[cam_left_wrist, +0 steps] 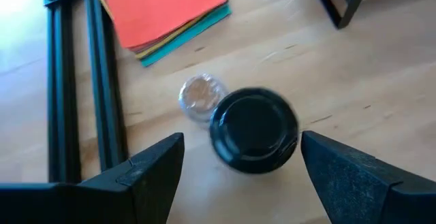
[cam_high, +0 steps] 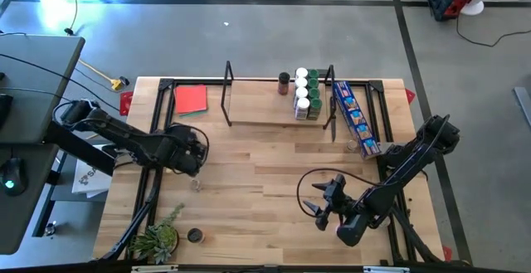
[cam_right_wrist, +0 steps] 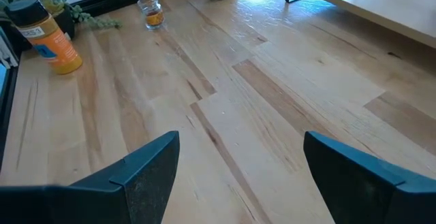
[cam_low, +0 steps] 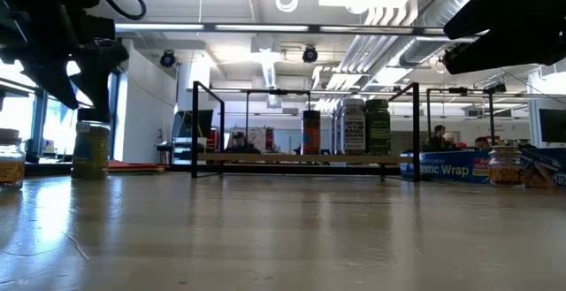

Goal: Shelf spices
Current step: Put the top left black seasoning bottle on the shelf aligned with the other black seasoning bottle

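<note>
Jars [cam_high: 304, 95] already cluster at the shelf's [cam_high: 257, 107] right end. Left gripper [cam_left_wrist: 242, 159], fingers apart, hovers over a black-lidded jar [cam_left_wrist: 253, 130] standing beside a clear-topped jar [cam_left_wrist: 202, 97] on the table [cam_high: 249, 190], likely positioned to straddle it. Right gripper [cam_right_wrist: 238, 169] waits over bare wood, fingers apart and empty.

The high view is looking straight down on the table [cam_high: 249, 190]; the low view is looking level toward the shelf [cam_low: 301, 158] at twelve o'clock; wrist views are hovering close, sharing the tabletop.
</note>
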Robot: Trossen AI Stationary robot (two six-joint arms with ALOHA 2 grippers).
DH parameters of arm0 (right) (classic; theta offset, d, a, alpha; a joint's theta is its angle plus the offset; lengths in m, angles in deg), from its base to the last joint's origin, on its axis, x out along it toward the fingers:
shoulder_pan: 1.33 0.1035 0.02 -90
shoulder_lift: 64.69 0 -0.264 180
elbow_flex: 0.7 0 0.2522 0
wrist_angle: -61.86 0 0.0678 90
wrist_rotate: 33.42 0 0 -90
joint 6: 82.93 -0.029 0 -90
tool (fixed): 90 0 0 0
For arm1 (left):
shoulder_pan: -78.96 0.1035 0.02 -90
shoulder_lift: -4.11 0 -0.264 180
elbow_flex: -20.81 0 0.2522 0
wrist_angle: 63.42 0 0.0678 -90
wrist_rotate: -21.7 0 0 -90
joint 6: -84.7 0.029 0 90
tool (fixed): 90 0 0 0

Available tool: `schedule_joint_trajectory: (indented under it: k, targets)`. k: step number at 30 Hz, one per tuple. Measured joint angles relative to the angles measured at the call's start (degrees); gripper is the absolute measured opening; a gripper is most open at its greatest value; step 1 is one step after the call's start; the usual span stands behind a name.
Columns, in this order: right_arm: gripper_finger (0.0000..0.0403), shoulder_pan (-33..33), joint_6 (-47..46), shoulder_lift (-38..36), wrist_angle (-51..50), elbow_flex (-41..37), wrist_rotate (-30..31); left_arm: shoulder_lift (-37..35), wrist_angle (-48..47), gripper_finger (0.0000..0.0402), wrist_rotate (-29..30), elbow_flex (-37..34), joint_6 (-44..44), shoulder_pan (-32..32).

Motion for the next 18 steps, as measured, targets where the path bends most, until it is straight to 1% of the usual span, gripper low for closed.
schedule_joint_trajectory:
  k: [4, 10, 16, 18]
  targets:
    - [0.0309, 0.0, 0.0, 0.0, 0.0, 0.0, 0.0, 0.0, 2.7, 0.0291, 0.7, -0.1, 3.5, 2.5]
    - [0.0309, 0.0, 0.0, 0.0, 0.0, 0.0, 0.0, 0.0, 7.2, 0.0291, 0.2, -3.3, 6.4, 5.9]
    - [0.0309, 0.0, 0.0, 0.0, 0.0, 0.0, 0.0, 0.0, 11.9, 0.0291, 0.3, -4.8, 9.2, 6.4]
    - [0.0309, 0.0, 0.0, 0.0, 0.0, 0.0, 0.0, 0.0, 11.9, 0.0288, 0.3, -4.8, 9.4, 6.4]
